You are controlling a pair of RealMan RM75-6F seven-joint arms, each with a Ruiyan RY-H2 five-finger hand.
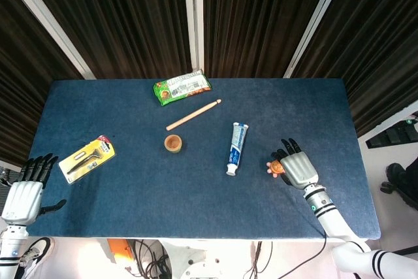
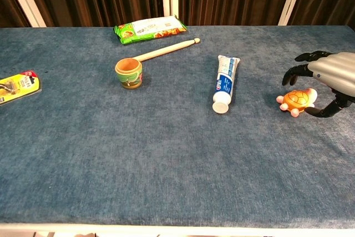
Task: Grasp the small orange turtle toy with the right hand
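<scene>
The small orange turtle toy (image 2: 294,100) lies on the blue table at the right, partly covered from above in the head view, where only its left edge (image 1: 274,167) shows. My right hand (image 1: 295,165) hovers directly over it, fingers curved down around it with the thumb on the near side; in the chest view the right hand (image 2: 327,79) arches over the toy, fingers apart and not closed on it. My left hand (image 1: 27,187) rests open off the table's front left corner, holding nothing.
A toothpaste tube (image 1: 237,146) lies just left of the turtle. Further left stand a small wooden cup (image 1: 172,142), a wooden stick (image 1: 192,115), a green snack packet (image 1: 181,87) and a yellow razor pack (image 1: 87,158). The table's right edge (image 1: 362,174) is close.
</scene>
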